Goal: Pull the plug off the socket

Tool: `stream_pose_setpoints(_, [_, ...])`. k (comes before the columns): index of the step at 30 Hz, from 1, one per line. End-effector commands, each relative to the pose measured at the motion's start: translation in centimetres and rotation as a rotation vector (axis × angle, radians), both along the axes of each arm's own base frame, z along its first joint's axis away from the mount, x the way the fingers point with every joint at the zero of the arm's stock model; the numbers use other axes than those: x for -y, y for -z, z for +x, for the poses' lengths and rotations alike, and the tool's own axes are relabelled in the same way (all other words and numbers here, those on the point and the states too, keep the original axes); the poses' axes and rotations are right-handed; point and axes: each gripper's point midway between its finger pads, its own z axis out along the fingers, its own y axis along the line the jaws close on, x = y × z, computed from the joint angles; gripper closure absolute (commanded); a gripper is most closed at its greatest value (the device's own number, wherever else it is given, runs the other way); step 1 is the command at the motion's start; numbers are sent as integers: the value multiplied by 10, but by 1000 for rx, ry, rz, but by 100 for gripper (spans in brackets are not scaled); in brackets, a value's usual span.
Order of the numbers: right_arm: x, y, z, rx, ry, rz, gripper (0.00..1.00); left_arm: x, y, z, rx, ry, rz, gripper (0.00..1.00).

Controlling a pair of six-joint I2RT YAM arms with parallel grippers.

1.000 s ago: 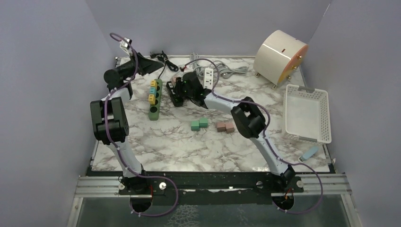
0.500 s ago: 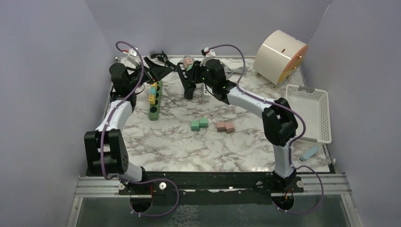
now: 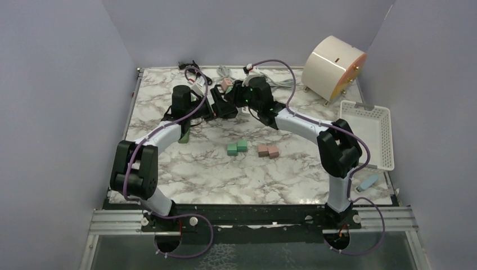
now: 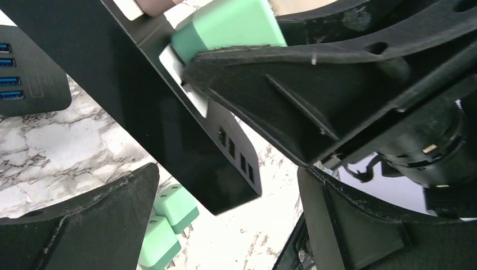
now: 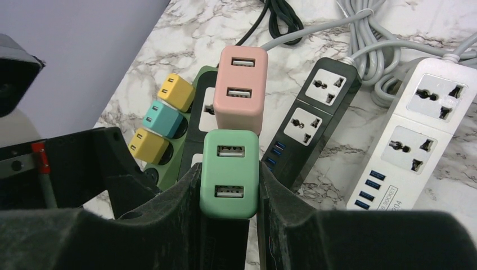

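Near the desk's [image 3: 197, 169] back, right pincer [image 5: 228, 185] pinches green plug [image 5: 229, 154]; spread left pincer [image 4: 225, 180] should next clamp the power strip [image 4: 169, 124].

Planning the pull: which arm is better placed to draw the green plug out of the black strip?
Right. The right gripper is shut on the green plug; the left gripper stands open around the black strip, probably better for bracing.
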Motion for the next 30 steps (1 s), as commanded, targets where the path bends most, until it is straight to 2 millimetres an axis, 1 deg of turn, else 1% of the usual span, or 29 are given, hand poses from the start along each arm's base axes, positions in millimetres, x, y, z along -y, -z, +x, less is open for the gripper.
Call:
stream_pose_setpoints(1, [-3, -70, -9, 116, -26, 131, 99, 3, 0, 16, 23, -38, 38, 6])
stream_pose_setpoints(4, [-1, -79, -13, 124, -35, 151, 99, 6, 11, 17, 0, -29, 51, 17])
stream_pose_setpoints(5, [-2, -82, -15, 125, -41, 159, 99, 7, 15, 17, -6, -30, 53, 23])
stream_pose_setpoints(7, [-3, -89, -19, 126, -59, 175, 99, 7, 19, 17, -15, -39, 48, 40])
stream_pose_setpoints(8, [-3, -92, -21, 127, -68, 183, 99, 7, 20, 17, -15, -44, 41, 52])
stream_pose_setpoints(9, [-3, -96, -23, 128, -78, 191, 99, 7, 20, 18, -13, -44, 35, 70])
stream_pose_setpoints(10, [-3, -101, -26, 133, -92, 200, 99, 7, 20, 19, -14, -50, 31, 93])
stream_pose_setpoints(11, [-3, -105, -29, 139, -105, 207, 99, 7, 21, 21, -20, -59, 28, 100])
stream_pose_setpoints(15, [3, -122, -35, 139, -161, 225, 99, 5, 21, 30, -21, -86, 30, 100])
stream_pose_setpoints(18, [14, -126, -45, 85, -285, 216, 99, -1, 28, 38, -51, -128, 51, 100])
stream_pose_setpoints(20, [26, -127, -55, 32, -351, 219, 99, -7, 31, 44, -72, -160, 66, 100])
stream_pose_setpoints(21, [32, -128, -62, 22, -376, 213, 99, -10, 39, 47, -97, -171, 73, 100])
stream_pose_setpoints(23, [42, -123, -78, 12, -406, 168, 99, -16, 43, 54, -107, -187, 71, 100])
stream_pose_setpoints(25, [47, -106, -98, -13, -475, 111, 99, -19, 41, 59, -89, -192, 90, 100])
stream_pose_setpoints(28, [50, -65, -135, -122, -646, 43, 99, -25, 34, 68, -43, -191, 163, 100])
stream_pose_setpoints(29, [51, -51, -145, -159, -692, 27, 99, -29, 35, 68, -48, -188, 198, 100])
stream_pose_setpoints(30, [50, -38, -154, -203, -732, 18, 99, -33, 31, 73, -35, -190, 226, 100])
